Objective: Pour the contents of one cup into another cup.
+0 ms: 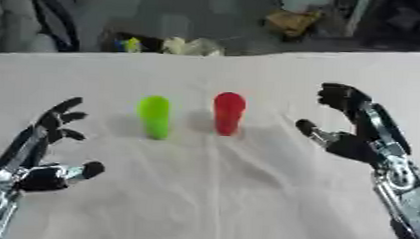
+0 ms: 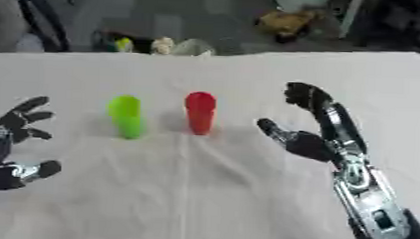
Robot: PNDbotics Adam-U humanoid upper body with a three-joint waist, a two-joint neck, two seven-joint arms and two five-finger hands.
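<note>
A green cup (image 1: 154,116) and a red cup (image 1: 228,112) stand upright side by side on the white cloth, a small gap between them. My right hand (image 1: 353,127) hovers to the right of the red cup, apart from it, with its fingers spread and thumb pointing toward the cup. To the left of the green cup, my left hand (image 1: 44,146) is held with fingers spread and relaxed, holding nothing. What is inside the cups cannot be made out.
The white cloth-covered table (image 1: 211,196) fills the view, its far edge (image 1: 207,55) running across the top. Beyond that edge lie a cluttered floor, some coloured objects (image 1: 168,45) and dark equipment.
</note>
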